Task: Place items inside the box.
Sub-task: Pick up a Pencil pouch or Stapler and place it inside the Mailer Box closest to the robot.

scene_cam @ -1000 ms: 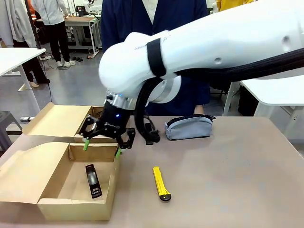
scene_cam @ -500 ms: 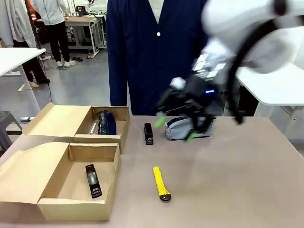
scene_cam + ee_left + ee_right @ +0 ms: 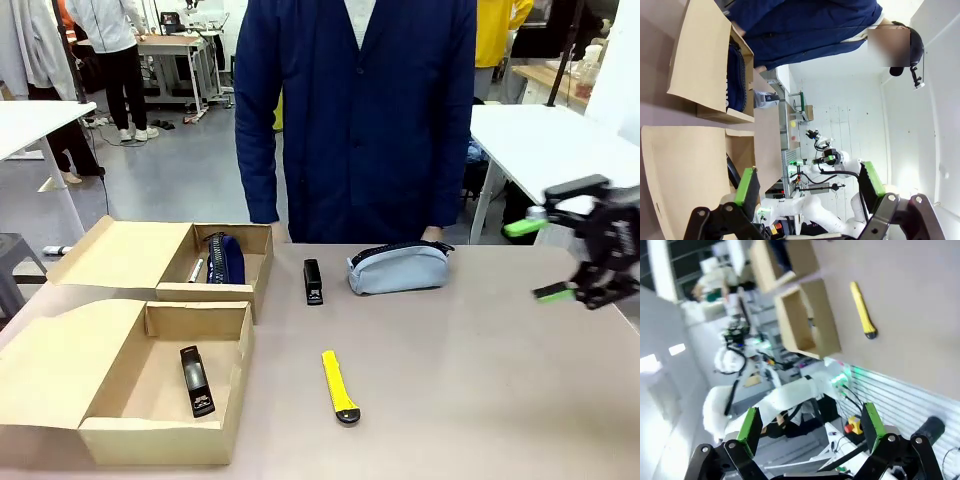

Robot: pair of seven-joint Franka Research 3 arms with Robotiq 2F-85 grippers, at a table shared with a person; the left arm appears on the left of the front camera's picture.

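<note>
Right arm has pulled out. A second ago my right fingers (image 3: 525, 227) were spread over the back rim of the front box (image 3: 160, 440). Half a second ago they were sweeping over the grey-blue pouch (image 3: 398, 269). Now they're well off to the right of the box, over the right part of the worktop (image 3: 480, 400), apart and empty. My left fingers (image 3: 747, 184) are also apart with nothing between them, looking across the boxes.

Nothing on the worktop shifted during the swing.
- Black stapler (image 3: 196, 380) lies flat inside the front box.
- Far box (image 3: 225, 292) sits just behind the front box, with the navy pouch (image 3: 225, 258) and a white marker (image 3: 196, 269) inside.

Outside the boxes:
- Yellow utility knife (image 3: 339, 386), just right of the front box.
- Second stapler (image 3: 313, 282), beyond the front box's far right corner.
- Grey-blue pouch, farther right again, with the person's hand (image 3: 432, 234) just behind it.

My read: that drop cycle is done and three items are left. The knife is nearest the front box and lies clear, so it's probably the next pick. It's thin and flat on the worktop, so I'd come in low across its width. The pouch is soft and wide, so I'd grab it mid-body.
</note>
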